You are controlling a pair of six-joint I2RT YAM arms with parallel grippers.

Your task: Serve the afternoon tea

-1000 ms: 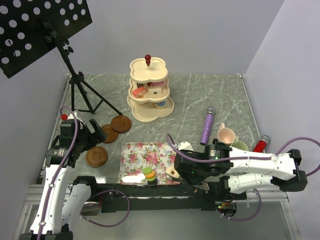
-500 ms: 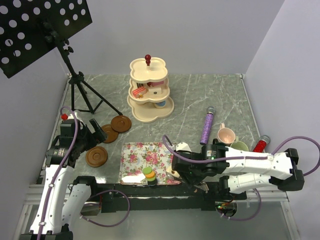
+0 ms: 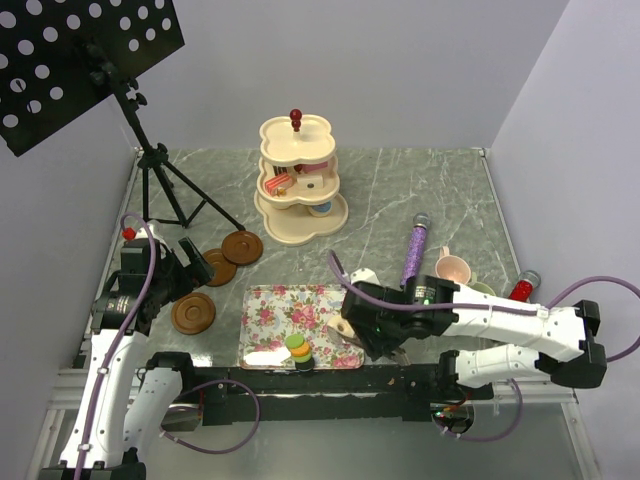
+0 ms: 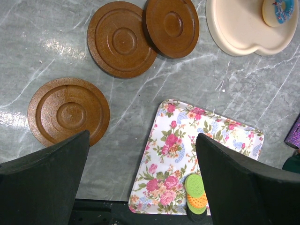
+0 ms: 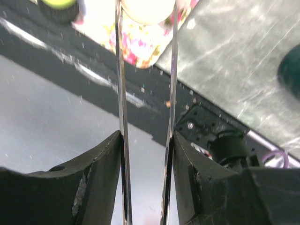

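Overhead – hand and thing: we see the right gripper (image 3: 345, 330) at the right edge of the floral tray (image 3: 285, 305), with a cream sweet (image 3: 343, 327) between its fingers.
Overhead – the way: the three-tier stand (image 3: 290, 232) lies well up the table, ahead of that hand and to its left. The right arm is much the nearer to the sweet.
Overhead – around: the macarons (image 3: 297, 350) are stacked on the tray's near edge. The purple microphone (image 3: 412, 255), pink mug (image 3: 452, 268) and pale green mug (image 3: 482, 290) stand to the right, off the line to the stand. We judge that only the flat tray lies under it.
Overhead – other arm: the left gripper (image 3: 195, 265) hangs by the saucers (image 3: 193, 313), near the music stand (image 3: 150, 160).
Left wrist – hand: its fingers (image 4: 47, 173) stand wide apart and hold nothing.
Left wrist – below: one saucer lies alone and two overlap. An iced doughnut (image 4: 279, 10) sits on the stand's bottom tier.
Right wrist – grip: the sweet spans the gap from one thin finger (image 5: 120, 93) to the other. We cannot tell whether they press on it.
Right wrist – shape: it is round, so no long axis matters.
Right wrist – beside: a dark shape, likely the teal mug (image 5: 291, 70), sits on the table (image 5: 225, 56).
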